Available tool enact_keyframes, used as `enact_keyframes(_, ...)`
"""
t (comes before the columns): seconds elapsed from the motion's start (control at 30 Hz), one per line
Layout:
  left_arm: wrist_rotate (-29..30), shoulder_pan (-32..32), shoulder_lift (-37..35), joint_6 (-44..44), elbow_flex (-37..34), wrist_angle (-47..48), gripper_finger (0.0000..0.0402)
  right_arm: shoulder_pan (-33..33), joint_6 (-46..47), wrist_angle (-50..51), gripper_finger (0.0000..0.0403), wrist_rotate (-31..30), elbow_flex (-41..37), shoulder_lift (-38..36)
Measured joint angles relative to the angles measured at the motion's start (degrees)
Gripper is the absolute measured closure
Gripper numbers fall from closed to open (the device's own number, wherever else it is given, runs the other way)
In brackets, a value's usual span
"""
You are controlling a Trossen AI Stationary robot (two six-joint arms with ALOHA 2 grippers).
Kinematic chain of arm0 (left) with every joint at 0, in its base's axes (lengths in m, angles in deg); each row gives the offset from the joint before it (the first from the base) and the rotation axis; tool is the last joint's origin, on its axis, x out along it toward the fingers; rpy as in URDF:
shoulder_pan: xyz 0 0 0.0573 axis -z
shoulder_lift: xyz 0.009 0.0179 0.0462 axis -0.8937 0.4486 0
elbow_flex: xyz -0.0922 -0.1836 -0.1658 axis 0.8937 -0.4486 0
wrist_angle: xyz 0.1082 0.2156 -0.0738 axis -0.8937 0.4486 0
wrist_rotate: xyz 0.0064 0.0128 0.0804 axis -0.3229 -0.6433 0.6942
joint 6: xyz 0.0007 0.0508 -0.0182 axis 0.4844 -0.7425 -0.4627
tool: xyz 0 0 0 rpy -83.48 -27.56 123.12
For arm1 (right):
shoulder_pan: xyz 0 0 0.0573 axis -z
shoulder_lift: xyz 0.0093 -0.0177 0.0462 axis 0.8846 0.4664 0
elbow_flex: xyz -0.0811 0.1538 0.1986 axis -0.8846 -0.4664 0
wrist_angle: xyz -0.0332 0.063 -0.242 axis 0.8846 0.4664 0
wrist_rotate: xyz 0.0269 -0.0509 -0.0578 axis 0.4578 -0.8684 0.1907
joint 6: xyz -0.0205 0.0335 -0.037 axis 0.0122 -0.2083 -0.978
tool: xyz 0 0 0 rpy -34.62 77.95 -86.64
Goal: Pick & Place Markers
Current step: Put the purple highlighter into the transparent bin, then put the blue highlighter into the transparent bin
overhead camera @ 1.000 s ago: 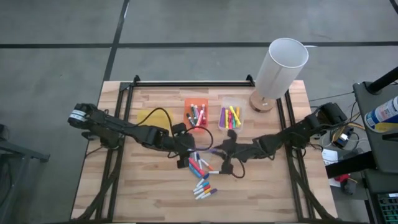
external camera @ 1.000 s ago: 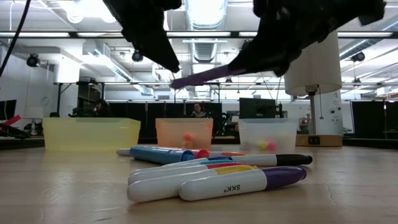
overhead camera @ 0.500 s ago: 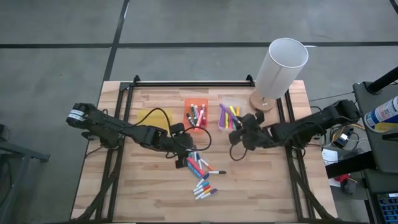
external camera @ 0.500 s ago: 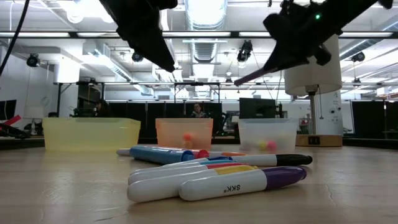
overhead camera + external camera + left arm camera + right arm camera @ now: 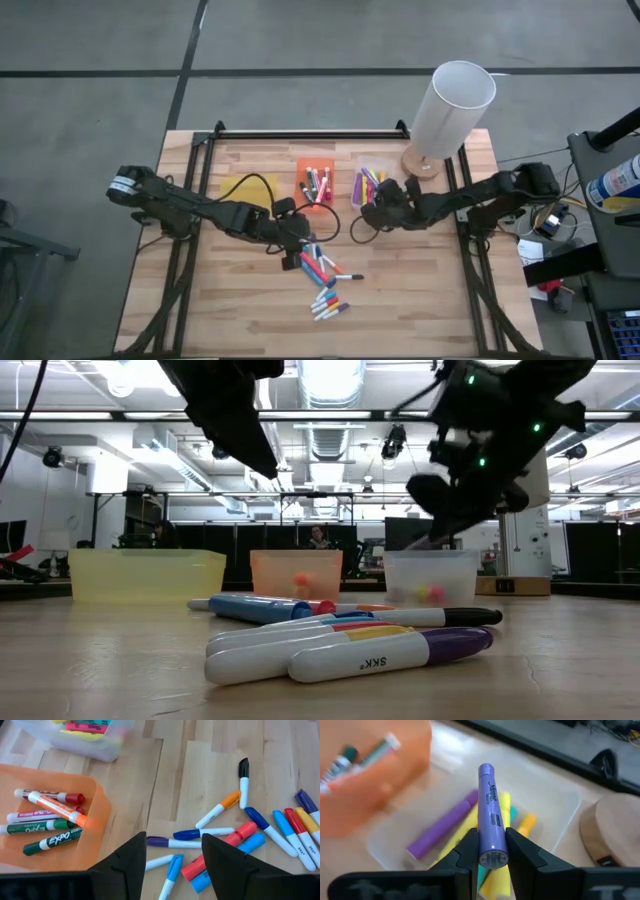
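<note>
Orange bin's (image 5: pixel 375 780) markers (image 5: pixel 362 755) blurred in right wrist view, cut by picture's edge.

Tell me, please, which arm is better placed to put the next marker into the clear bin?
The right. Its gripper is shut on a purple highlighter directly over the clear bin. The left gripper hangs open above the loose markers on the table, holding nothing.

From overhead we look straight down on the whole bench (image 5: pixel 420 300) and both arms. From bench-top height we look level across the loose markers (image 5: pixel 350 640) into the room behind. Our left wrist camera looks closely down on those same markers (image 5: pixel 240 835) and the orange bin (image 5: pixel 95 820). Our right wrist camera sits close above the clear bin (image 5: pixel 565 825), which the overhead view shares.
</note>
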State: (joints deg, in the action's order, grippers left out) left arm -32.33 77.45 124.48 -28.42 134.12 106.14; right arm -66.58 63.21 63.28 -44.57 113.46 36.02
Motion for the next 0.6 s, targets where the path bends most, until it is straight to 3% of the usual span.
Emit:
enact_keyframes(0.1,0.0,0.0,0.0,0.0,0.0,0.0,0.0216,0.6,0.6,0.0,0.032,1.8,0.1,2.3)
enact_keyframes(0.3,0.0,0.0,0.0,0.0,0.0,0.0,0.0216,0.7,2.6,0.4,0.0245,2.1,0.1,3.2)
enact_keyframes(0.6,-0.1,0.0,0.0,-3.8,0.0,0.2,0.0216,-0.9,-5.8,-0.1,0.017,2.0,1.3,-0.7)
